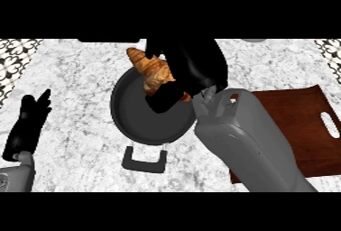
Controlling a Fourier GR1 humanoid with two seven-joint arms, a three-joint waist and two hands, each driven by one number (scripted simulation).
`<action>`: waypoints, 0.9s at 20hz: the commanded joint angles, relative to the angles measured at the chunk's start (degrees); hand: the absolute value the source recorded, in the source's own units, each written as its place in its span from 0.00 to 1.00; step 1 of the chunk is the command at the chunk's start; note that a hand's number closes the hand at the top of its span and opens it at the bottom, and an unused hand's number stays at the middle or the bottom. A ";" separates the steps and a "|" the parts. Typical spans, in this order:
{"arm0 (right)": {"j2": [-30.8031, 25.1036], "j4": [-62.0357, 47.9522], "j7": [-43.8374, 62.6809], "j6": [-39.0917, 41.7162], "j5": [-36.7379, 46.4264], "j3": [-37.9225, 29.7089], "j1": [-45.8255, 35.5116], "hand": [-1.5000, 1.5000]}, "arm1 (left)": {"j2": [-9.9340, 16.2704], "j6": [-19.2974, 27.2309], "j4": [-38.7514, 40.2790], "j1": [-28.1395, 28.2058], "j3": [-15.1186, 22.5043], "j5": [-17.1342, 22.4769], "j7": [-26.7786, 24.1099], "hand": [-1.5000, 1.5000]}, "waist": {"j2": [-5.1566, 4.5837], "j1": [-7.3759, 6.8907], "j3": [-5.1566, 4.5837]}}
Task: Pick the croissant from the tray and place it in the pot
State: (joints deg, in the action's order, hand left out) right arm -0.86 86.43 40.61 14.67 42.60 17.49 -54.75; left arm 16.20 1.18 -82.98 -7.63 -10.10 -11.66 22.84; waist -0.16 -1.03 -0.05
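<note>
Left hand [26, 124]: rests near the counter's [80, 90] left edge, fingers straight and up, holding nothing.
Pot [143, 122]: dark and round, mid-counter, its handle [145, 160] toward the near edge.
Croissant [152, 72]: held over the pot's far rim, not yet inside; likely light, flaky and easily crushed, best taken across its thick middle.
Right hand [190, 67]: curled round the croissant's middle from the right; the thumb seems to lie below it, though dark against dark.
Tray [300, 131]: brown, at the counter's right edge.
</note>
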 commanded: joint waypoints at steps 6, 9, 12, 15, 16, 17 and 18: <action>0.84 -15.99 -0.58 -14.21 -12.23 7.18 0.60 0.00 | -0.16 -0.81 -0.05 2.16 -0.08 -0.10 -2.36 0.50 | -0.05 -0.44 0.01; 0.85 -15.96 -6.63 -22.04 -16.88 6.16 3.16 0.00 | -1.56 1.32 2.84 -1.84 0.74 -1.63 -2.19 0.50 | -0.32 -0.23 0.02; 0.85 -19.06 -9.10 -28.46 -20.47 2.56 0.41 0.00 | -2.30 1.31 -0.93 3.06 1.36 -1.81 -2.11 0.50 | -0.21 -1.02 0.05; 0.85 -16.98 -11.83 -35.04 -22.85 -1.84 1.65 0.00 | -0.85 -0.11 -0.90 3.27 0.48 -0.97 -2.72 0.50 | -0.09 -0.59 0.09; 0.85 -16.68 -14.22 -36.76 -24.78 -0.04 3.06 0.00 | -1.63 1.01 2.04 -0.85 0.43 -1.31 -1.36 0.50 | -0.21 0.06 0.07; 0.86 -16.96 -15.56 -37.53 -23.88 -2.83 4.02 0.00 | -1.45 1.08 -0.22 2.30 0.46 -1.59 -2.68 0.50 | -0.04 0.08 0.08; 0.86 -17.09 -15.58 -39.96 -24.74 -3.11 2.31 0.00 | -1.31 1.14 1.34 1.27 0.04 -1.50 -2.84 0.50 | -0.09 0.03 0.06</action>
State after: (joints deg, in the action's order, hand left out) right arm -0.02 69.48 28.52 -18.78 20.40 17.49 -52.61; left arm 15.10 1.79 -82.53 -6.37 -9.74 -12.90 20.67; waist -0.32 -1.37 0.01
